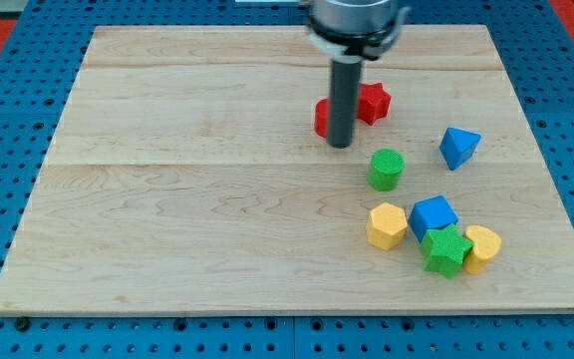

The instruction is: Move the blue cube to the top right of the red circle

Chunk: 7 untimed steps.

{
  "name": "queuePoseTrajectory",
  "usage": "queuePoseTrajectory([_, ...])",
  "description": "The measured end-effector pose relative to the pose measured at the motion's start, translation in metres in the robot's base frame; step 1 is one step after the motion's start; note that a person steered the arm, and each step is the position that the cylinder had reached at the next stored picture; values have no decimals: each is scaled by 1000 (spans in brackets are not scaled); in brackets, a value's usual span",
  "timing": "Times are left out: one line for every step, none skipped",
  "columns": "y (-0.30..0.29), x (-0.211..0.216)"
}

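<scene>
The blue cube [433, 215] sits at the view's lower right, wedged between a yellow block [387, 225] and a green star [446, 250]. The red circle [321, 118] lies near the top centre, mostly hidden behind my rod. My tip [340, 144] rests on the board right against the red circle's near side, well up and left of the blue cube. A red star [372, 102] lies just right of the rod.
A green cylinder [387, 169] stands below right of my tip. A blue triangular block [458, 147] lies at the right. A second yellow block [482, 247] touches the green star. The wooden board [167, 199] sits on blue pegboard.
</scene>
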<state>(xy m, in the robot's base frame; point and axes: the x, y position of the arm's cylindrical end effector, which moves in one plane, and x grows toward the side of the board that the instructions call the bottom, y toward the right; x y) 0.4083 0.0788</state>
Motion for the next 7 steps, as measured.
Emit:
queuePoseTrajectory([26, 16])
queuePoseTrajectory([51, 41])
queuePoseTrajectory([89, 40])
queuePoseTrajectory([155, 35])
queuePoseTrajectory([188, 17])
queuePoseTrajectory([158, 10])
queuePoseTrajectory([120, -2])
